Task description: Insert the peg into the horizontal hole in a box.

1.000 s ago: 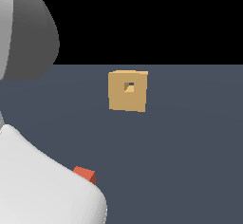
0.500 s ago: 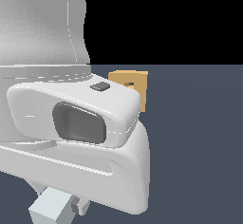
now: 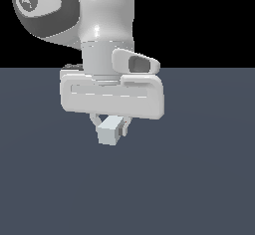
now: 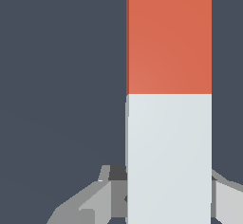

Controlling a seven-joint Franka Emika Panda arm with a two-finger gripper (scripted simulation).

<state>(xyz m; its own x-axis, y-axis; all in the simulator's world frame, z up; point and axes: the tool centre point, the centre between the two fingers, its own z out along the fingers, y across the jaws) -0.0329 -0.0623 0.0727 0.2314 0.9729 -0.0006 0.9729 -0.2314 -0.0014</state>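
Observation:
My gripper (image 3: 110, 125) hangs below the white hand in the middle of the exterior view. It is shut on the peg (image 3: 109, 132), held above the dark floor, with only its white-grey end showing there. In the wrist view the peg (image 4: 168, 52) runs away from the gripper (image 4: 168, 204), white-grey at the held end and red-orange further out. A finger (image 4: 99, 200) shows on each side of the white part. The box and its hole are not visible in either view.
The white arm and hand (image 3: 112, 92) fill the upper middle of the exterior view. A flat dark grey-blue floor (image 3: 199, 179) spreads around and below the gripper.
The arm has swung across the exterior view and now stands upright in the middle. The tan box that showed before is now hidden. The peg's white end hangs higher, in the gripper.

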